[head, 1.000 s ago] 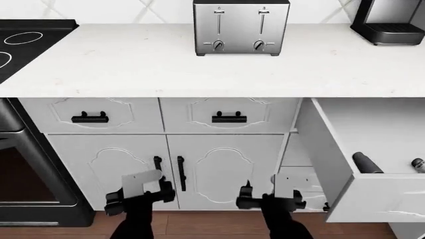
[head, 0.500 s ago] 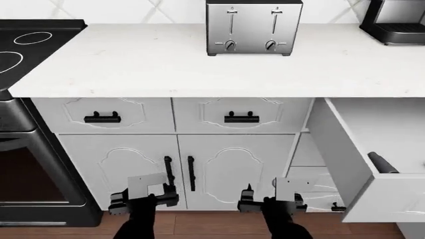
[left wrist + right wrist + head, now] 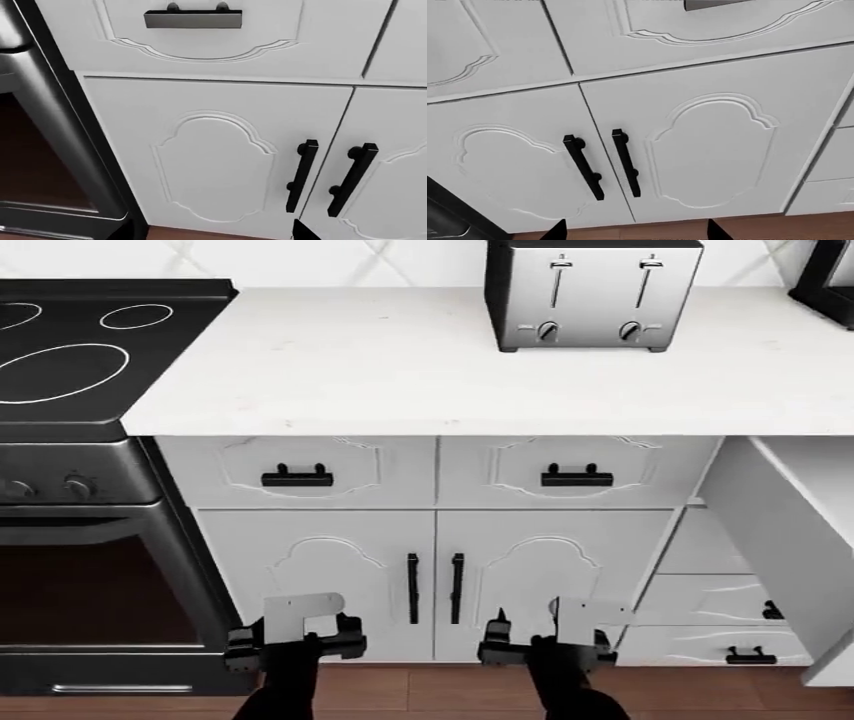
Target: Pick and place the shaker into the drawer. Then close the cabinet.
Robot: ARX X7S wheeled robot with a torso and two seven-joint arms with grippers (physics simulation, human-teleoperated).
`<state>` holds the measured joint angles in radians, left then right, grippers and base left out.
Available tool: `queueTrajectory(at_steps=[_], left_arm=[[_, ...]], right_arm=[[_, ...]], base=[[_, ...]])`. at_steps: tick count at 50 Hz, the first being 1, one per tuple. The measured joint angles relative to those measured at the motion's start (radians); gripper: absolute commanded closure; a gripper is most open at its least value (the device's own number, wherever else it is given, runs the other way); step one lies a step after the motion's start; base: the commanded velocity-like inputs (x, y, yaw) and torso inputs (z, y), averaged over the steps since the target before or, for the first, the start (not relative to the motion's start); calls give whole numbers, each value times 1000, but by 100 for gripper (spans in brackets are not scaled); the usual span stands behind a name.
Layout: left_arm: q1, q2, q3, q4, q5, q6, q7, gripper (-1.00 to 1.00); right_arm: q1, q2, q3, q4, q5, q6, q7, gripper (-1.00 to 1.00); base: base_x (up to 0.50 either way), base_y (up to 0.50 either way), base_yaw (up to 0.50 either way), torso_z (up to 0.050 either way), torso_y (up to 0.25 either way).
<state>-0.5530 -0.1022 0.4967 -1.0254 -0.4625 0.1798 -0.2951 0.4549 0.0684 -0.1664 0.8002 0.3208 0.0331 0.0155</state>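
The shaker is not in sight. The open drawer sits at 3 o'clock, smooth and white. The left tool and right tool hang low, holding nothing; how wide they are, I cannot tell. Both could bump the carved doors. The tabletop looks hard and pale.

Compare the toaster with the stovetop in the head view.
The toaster is a shiny silver box standing upright at the back of the white counter; the stovetop is flat, black and marked with white burner rings. The toaster sits toward the right, the stovetop fills the left. The toaster is much the smaller. Both are at counter level.
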Motion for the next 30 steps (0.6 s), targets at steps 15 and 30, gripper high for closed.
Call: queueTrajectory(at_steps=[15,30], left_arm=[[7,-5,12,13,9,4,-2,-100],[17,-8,43,30,38,28,-3,-100]], right_arm=[[-5,4,2,-9,32,0,5,-100],[-4,11,19,-3,67,-3,16,-100]], base=[[0,441,0,0,0],[0,0,0,0,0]])
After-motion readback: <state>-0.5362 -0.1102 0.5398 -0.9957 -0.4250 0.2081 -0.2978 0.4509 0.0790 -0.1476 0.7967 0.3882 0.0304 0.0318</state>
